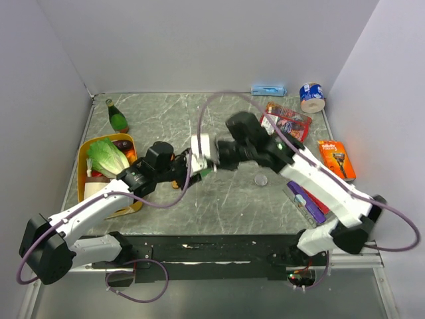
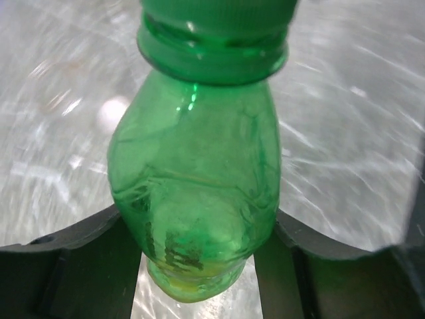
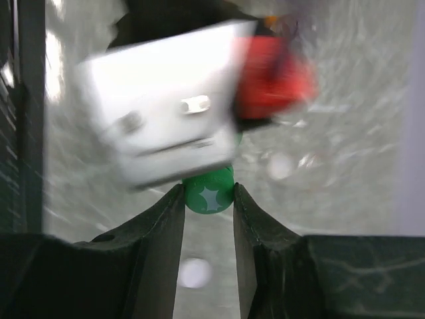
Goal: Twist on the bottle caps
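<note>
Green bottle [image 2: 199, 179] held fast in our left end effector [image 2: 199, 256]; our right end effector [image 3: 207, 216] clamps the green cap [image 3: 208, 193], which we see seated on its neck.

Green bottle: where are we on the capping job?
Done: no bottle shows as finished. In hand: the left gripper clamps the green bottle, and the right gripper pinches the green cap, which sits on the bottle's neck; how tight it is, I cannot tell. Left: a clear cap lies loose on the table, right of the grippers, so at least that one remains.
</note>
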Robot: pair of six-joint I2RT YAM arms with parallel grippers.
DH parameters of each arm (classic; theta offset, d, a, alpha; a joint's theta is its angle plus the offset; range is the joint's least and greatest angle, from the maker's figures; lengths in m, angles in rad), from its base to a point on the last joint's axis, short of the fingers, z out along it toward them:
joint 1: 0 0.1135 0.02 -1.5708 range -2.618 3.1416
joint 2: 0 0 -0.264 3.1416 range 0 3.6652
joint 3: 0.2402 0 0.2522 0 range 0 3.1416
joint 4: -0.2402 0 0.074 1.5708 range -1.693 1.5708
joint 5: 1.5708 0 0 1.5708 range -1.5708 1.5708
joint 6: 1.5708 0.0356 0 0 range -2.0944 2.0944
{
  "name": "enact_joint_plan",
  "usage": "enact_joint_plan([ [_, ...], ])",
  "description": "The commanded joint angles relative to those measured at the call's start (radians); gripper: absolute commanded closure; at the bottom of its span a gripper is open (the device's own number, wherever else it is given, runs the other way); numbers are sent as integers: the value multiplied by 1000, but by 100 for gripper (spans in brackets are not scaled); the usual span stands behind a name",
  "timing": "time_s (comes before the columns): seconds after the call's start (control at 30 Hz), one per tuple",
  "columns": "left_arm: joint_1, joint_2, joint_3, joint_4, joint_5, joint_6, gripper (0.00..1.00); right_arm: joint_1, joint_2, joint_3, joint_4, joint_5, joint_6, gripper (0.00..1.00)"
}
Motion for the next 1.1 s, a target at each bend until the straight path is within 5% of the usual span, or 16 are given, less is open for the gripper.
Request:
enact_joint_plan([
  [0.0, -8, -48, 25, 307, -266, -280, 99, -146, 137, 124, -23, -113, 580, 100],
  [0.13, -13, -28, 38, 306, -371, -285, 99, -258, 181, 97, -26, -342, 1002, 100],
  [0.27, -12, -19, 18, 302, -417, -250, 99, -290, 213, 130, 15, -504, 1051, 97],
  [0.33, -12, -14, 8, 275, -420, -242, 99, -327, 209, 187, 35, -552, 1054, 69],
  [0.37, -12, -14, 1, 264, -410, -237, 99, -344, 201, 225, 61, -555, 1054, 40],
  [0.47, -13, -20, -24, 218, -368, -199, 99, -428, 155, 276, 87, -612, 999, 27],
  [0.63, -10, -51, -51, 131, -165, -109, 99, -447, 50, 282, -86, -607, 461, 27],
  [0.8, -8, -45, -19, 25, 95, 53, 99, -350, -105, 100, -133, -493, -75, 27],
  [0.9, -8, -33, 5, -15, 156, 99, 99, -231, -202, -32, -103, -356, -286, 28],
  [1.07, -8, -26, 30, -37, 190, 154, 99, -131, -228, -98, -71, -288, -351, 29],
])
